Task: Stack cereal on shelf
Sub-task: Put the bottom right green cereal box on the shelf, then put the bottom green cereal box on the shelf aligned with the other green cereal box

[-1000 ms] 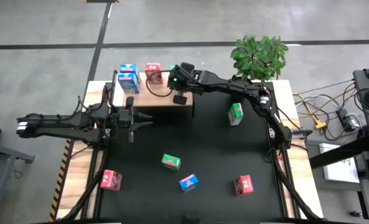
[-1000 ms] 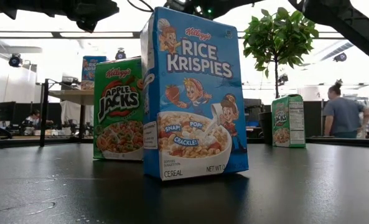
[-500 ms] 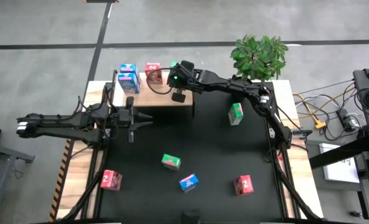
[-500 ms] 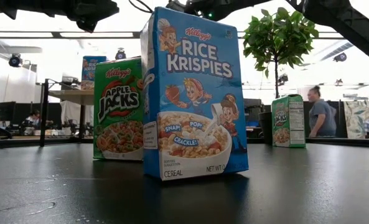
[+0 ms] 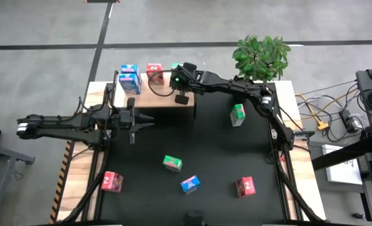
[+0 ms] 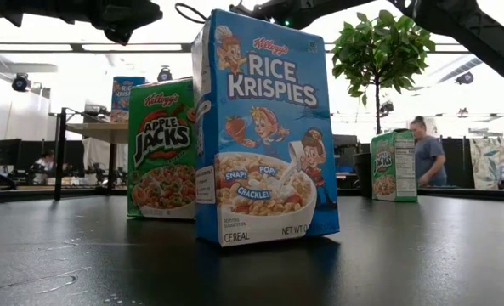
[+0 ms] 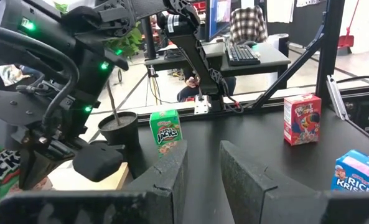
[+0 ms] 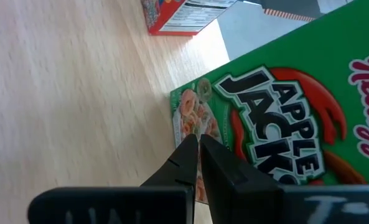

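Five cereal boxes on the surface look light, stiff, crushable; grip their broad faces. Right end effector is closed, empty, beside the shelf's green box; left end effector waits part-open.

right arm reaches far across, its hand closed; left hand sits high, fingers slightly parted.

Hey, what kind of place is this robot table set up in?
Probably an open lab or office workspace rather than a home: a concrete floor with painted lines surrounds the table, a desk with a keyboard stands to the right of it, and a person walks among the workstations.
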You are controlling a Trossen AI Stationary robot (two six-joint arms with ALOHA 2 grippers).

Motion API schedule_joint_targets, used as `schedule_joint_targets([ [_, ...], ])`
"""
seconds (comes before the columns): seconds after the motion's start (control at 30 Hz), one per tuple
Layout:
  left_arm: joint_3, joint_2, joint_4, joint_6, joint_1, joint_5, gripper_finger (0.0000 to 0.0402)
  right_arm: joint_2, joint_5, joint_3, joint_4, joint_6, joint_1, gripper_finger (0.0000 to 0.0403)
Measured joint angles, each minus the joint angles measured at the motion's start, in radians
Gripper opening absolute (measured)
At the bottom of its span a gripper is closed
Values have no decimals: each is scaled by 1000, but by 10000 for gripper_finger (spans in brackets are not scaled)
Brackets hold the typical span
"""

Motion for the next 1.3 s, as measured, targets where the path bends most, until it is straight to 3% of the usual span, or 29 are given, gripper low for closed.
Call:
schedule_joint_targets([
  [1.3, 0, 0, 0, 15, 0, 0, 76, -27, -9, -14, 21, 22, 11, 9],
])
